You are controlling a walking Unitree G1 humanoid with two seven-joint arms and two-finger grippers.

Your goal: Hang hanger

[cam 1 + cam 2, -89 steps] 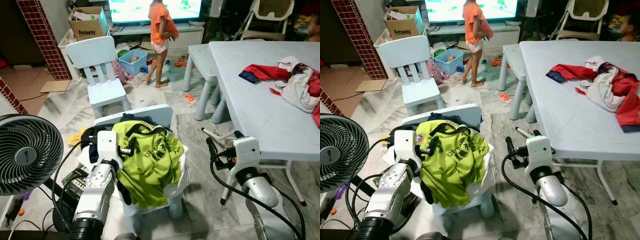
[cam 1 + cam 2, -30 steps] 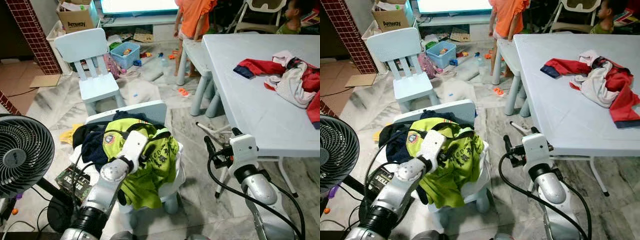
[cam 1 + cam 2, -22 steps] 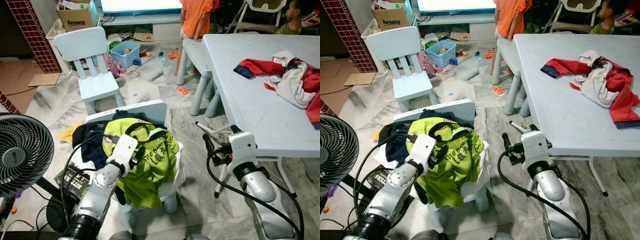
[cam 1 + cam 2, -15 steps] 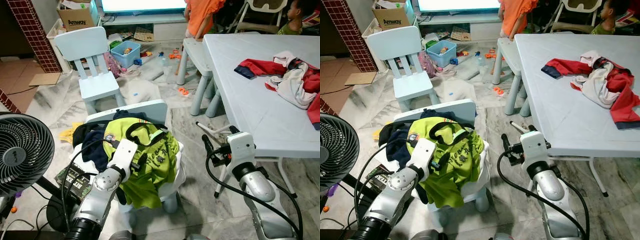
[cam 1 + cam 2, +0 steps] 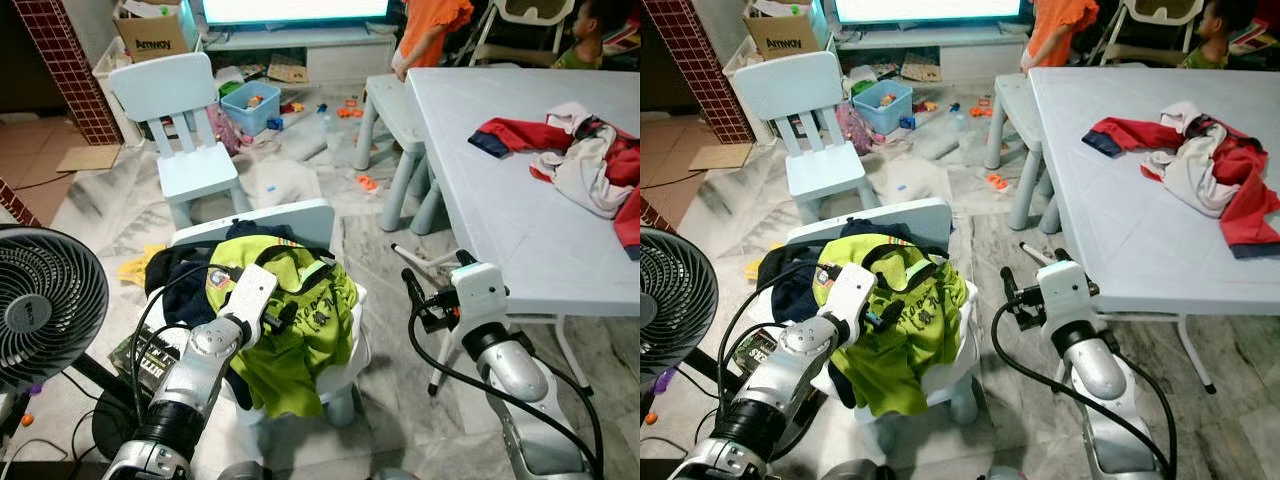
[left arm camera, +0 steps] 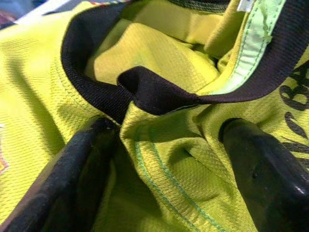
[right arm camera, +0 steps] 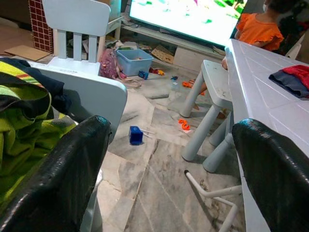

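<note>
**A:** Item one, risks. What did you have in front of you?

**B:** Your left hand (image 5: 283, 316) was down on the green shirt (image 5: 300, 335) heaped on the small chair (image 5: 305, 222), fingers (image 6: 82, 169) spread, with a fold of cloth and the black collar (image 6: 145, 92) between them, not yet clenched. A hanger could not be made out anywhere in the pile, so you could not tell where the task's thing lay; it may have been under the cloth.

**A:** And the hazard?

**B:** If you closed there, you would likely have pinched only fabric and dragged the whole shirt, and the dark clothes (image 5: 185, 285) beside it, off the seat. The arm's cable (image 5: 150, 320) looped close to the heap and could have snagged.

**A:** Right side?

**B:** Your right hand (image 5: 412, 293) hung released and empty, beside the edge of the bench (image 5: 500, 230), well apart from the shirt. A careless swing might have struck that edge.

**A:** Item two, containers.

**B:** Blue bin (image 5: 250, 105) on the floor by the second chair (image 5: 180, 130): small toys, too small to name. Cardboard box (image 5: 150, 35) at the back: contents unclear. The bench carried red and white clothes (image 5: 575, 160). A person (image 5: 430, 30) stood near the far stool (image 5: 395, 100); you had to mind them too.
</note>
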